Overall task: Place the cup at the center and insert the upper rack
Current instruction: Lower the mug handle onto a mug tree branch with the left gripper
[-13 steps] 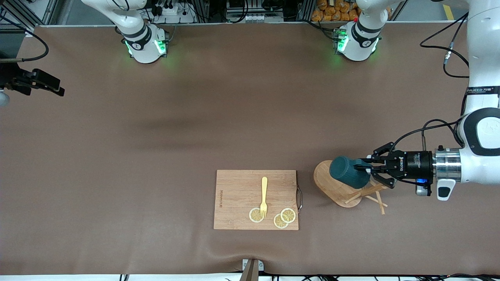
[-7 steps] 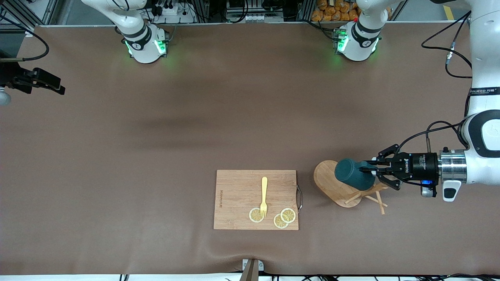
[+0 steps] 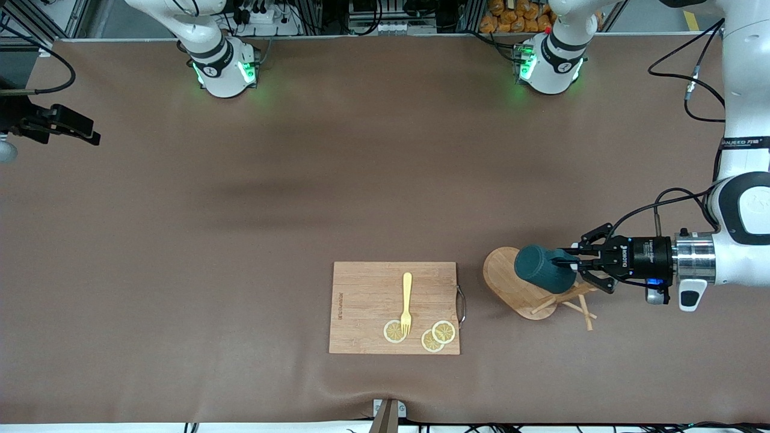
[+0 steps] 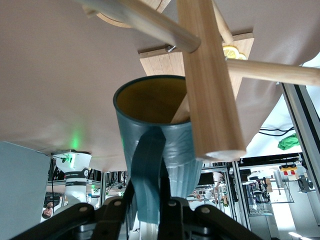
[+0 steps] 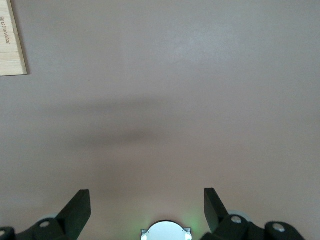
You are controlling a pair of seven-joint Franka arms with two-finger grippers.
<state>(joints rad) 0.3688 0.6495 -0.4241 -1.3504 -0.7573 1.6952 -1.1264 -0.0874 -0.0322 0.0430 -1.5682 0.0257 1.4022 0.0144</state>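
Left tool (image 3: pixel 568 263) was clamped on the cup's (image 3: pixel 543 269) handle, fingers pinched tight on that teal strap — the left wrist view showed the strap running straight down into the jaws, with the tan inside of the cup facing out at the rack. Why hold it by the handle? My guess: it kept the cup's mouth free to clear the pegs, and one peg tip sat right at the rim of the mouth in that view. The cup hung sideways over the upper rack (image 3: pixel 511 282), which stood upright on the worktop (image 3: pixel 240 210), its oval base toward ten o'clock of the cup and its pegs splayed out toward five o'clock.

The rack sat just beside the cutting board (image 3: pixel 394 307), off the board's three o'clock edge near its metal handle. On the board lay a yellow fork (image 3: pixel 406 304), tines resting on a lemon slice (image 3: pixel 394 331), two more slices beside it.

Right tool (image 5: pixel 146 206) waited with its fingers wide apart, over bare worktop, holding nothing.

Writing — the left tool's black body carried white lettering that looked like "ROBOTIQ", read on its side. A small burned-in mark ran along the board's nine o'clock edge, too fine to read. The left arm's link bore a label, unreadable too.
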